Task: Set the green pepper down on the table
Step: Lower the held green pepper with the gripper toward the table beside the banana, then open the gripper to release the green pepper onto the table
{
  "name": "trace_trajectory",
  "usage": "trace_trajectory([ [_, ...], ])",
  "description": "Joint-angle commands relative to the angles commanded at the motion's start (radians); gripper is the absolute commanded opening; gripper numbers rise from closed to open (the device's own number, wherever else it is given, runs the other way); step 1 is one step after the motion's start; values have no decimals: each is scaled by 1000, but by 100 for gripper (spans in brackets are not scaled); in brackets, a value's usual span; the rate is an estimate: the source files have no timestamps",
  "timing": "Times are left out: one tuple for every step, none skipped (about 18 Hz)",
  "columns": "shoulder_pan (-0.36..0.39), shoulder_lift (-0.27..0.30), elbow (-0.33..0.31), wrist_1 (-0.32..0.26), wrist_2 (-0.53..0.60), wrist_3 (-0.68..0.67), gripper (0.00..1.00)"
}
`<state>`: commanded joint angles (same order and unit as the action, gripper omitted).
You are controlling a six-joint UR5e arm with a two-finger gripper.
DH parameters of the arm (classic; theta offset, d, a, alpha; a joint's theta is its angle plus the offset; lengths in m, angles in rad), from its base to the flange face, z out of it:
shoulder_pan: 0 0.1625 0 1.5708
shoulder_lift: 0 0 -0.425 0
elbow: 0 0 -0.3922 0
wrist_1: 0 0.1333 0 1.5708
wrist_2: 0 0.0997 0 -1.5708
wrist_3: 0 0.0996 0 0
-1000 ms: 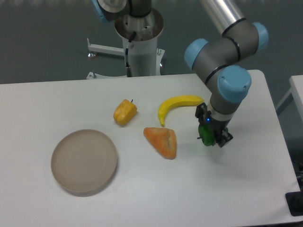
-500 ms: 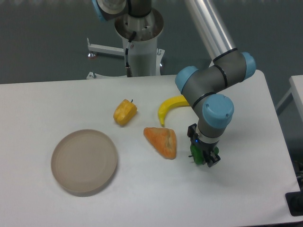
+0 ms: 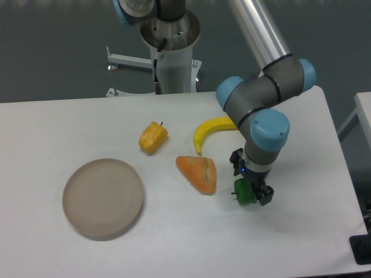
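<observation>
Now your table [image 3: 87,116] carries the plate [image 3: 103,198], orange wedge [image 3: 198,172], banana [image 3: 214,130] and yellow pepper [image 3: 153,137], all unmoved. Your gripper [image 3: 250,193] has swung from beside the banana down to just right of the wedge and lowered, opened to let go of the green pepper [image 3: 244,191], which looks at or nearly at the surface. Judging by that, lifting away comes next.
</observation>
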<state>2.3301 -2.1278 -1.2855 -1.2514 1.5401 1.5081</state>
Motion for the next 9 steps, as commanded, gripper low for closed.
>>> trace_trajectory([
  [-2, 14, 12, -31, 3, -26, 100],
  [-2, 19, 26, -64, 8, -54, 100],
  [-2, 25, 50, -124, 9, -75, 100],
  [-2, 31, 70, -184, 9, -77, 100],
  [-2, 45, 77, -219, 9, -75, 100],
  [-2, 55, 74, -230, 9, -75, 100],
  [0, 65, 72, -232, 9, -74, 100],
  [0, 74, 68, -234, 9, -72, 100],
  [0, 81, 58, -234, 9, -66, 100],
])
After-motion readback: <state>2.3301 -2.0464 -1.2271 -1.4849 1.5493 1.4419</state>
